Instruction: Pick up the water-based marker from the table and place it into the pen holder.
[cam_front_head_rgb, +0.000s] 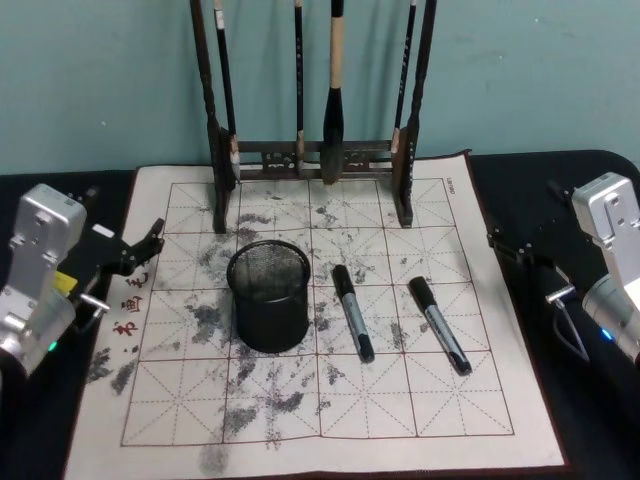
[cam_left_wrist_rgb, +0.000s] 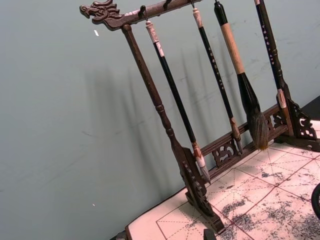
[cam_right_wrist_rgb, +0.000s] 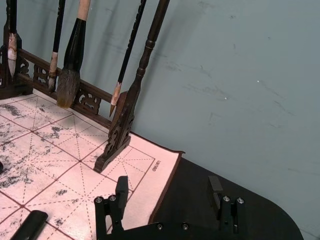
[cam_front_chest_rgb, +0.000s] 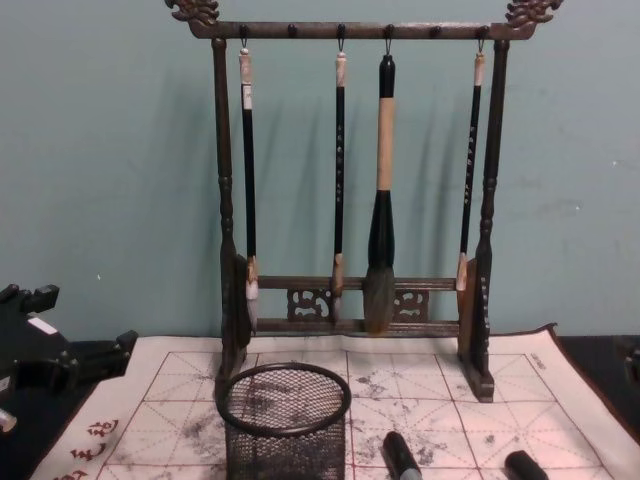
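Two black water-based markers with grey barrels lie on the mat: one (cam_front_head_rgb: 352, 312) just right of the pen holder, the other (cam_front_head_rgb: 438, 325) farther right. Their caps show low in the chest view (cam_front_chest_rgb: 400, 458) (cam_front_chest_rgb: 525, 466). The pen holder (cam_front_head_rgb: 267, 296) (cam_front_chest_rgb: 285, 420), a round black wire-mesh cup, stands upright and holds nothing. My left gripper (cam_front_head_rgb: 145, 248) (cam_front_chest_rgb: 75, 325) hovers open at the mat's left edge, well left of the cup. At the mat's right edge my right gripper (cam_front_head_rgb: 520, 225) (cam_right_wrist_rgb: 167, 192) is open too, with nothing between its fingers.
A tall dark wooden brush rack (cam_front_head_rgb: 315, 160) (cam_front_chest_rgb: 350, 300) with several hanging brushes stands at the back of the mat. The white felt mat (cam_front_head_rgb: 300, 420) has a red grid and grey ink stains. Black tabletop (cam_front_head_rgb: 590, 420) lies on both sides, and a teal wall is behind.
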